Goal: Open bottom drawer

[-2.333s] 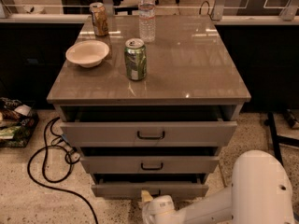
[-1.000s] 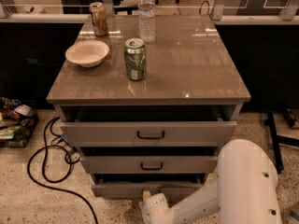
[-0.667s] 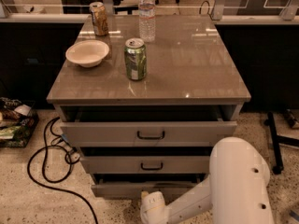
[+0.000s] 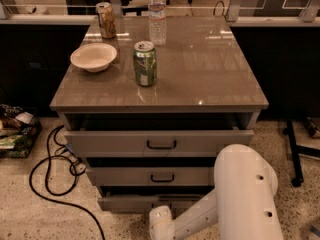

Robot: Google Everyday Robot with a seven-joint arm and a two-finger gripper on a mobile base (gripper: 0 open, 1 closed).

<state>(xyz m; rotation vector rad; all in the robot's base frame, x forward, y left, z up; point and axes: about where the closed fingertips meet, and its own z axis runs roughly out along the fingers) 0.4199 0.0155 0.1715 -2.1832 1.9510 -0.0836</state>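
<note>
— How's the light?
— Dim and warm, coming from overhead. Pale glare streaks the cabinet top [image 4: 200,69], mostly toward its back edge.
— Shadows?
— Deep just under the cabinet top's front edge. The gripper [image 4: 161,223], low in front, is lit pale.

Grey bottom drawer [image 4: 129,203] — white tool [image 4: 161,224] low before it — green can [image 4: 145,64], cream bowl [image 4: 93,57].

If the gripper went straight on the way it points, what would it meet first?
Likely the floor: the gripper sits low just before the bottom drawer front, at the picture's bottom edge; depth is unclear.
</note>
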